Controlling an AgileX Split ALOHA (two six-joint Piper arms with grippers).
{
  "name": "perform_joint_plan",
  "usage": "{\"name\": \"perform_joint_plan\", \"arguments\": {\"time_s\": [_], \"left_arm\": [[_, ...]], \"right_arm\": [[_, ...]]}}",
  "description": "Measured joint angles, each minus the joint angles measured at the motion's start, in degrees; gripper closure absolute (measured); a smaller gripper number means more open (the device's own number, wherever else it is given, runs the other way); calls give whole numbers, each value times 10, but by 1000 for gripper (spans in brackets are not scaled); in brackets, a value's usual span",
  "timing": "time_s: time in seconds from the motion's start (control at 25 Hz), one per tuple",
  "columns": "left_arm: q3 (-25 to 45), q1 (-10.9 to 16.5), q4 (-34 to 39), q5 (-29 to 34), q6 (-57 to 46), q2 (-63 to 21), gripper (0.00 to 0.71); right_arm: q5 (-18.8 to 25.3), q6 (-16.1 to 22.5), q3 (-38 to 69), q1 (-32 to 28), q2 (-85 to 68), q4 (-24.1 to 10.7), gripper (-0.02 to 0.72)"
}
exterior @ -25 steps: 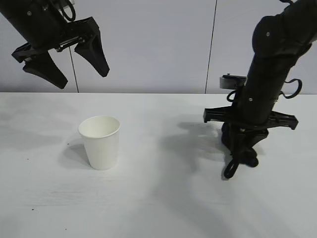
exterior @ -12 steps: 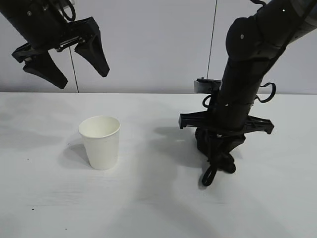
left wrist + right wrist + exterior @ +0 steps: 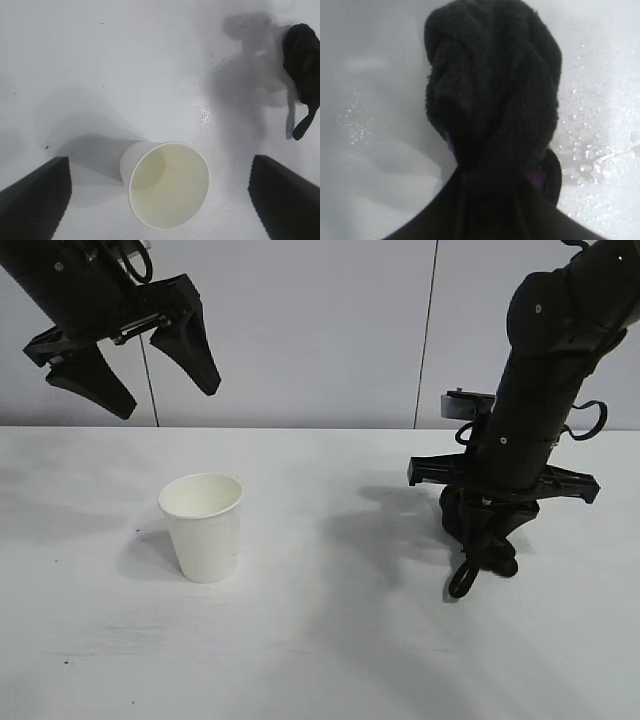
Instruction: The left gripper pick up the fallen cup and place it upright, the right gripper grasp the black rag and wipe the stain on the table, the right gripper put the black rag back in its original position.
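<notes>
The white cup [image 3: 203,525] stands upright on the table [image 3: 320,660], left of centre; it also shows from above in the left wrist view [image 3: 167,182]. My left gripper [image 3: 135,365] hangs open and empty high above the cup. My right gripper [image 3: 482,525] points down at the right of the table, shut on the black rag [image 3: 480,545], which it presses on the tabletop with a strip dangling. The rag fills the right wrist view [image 3: 492,100], with wet droplets on the table beside it. No yellow-brown stain shows.
A pale wall with a vertical seam [image 3: 430,330] stands behind the table. A wet glossy patch [image 3: 205,112] lies on the table between the cup and the rag [image 3: 302,65].
My right gripper swept the rag to the left half a second ago and has come back right to about where it was a second ago. The cup and left gripper have not moved.
</notes>
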Motion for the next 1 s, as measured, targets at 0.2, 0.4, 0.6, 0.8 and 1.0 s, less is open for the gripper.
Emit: {"name": "perform_joint_plan", "arguments": {"time_s": [0.2,0.4,0.6,0.8,1.0], "left_arm": [[0,0,0,3,0,0,16],[0,0,0,5,0,0,16],[0,0,0,6,0,0,16],[0,0,0,6,0,0,16],[0,0,0,6,0,0,16]], "right_arm": [[10,-7,0,-3,-11,25,444],[18,-14,0,-3,-60,29,53],[32,-14,1,-6,-120,31,17],[56,-16,2,-36,-175,48,17],[69,-39,2,-66,-195,64,34]]}}
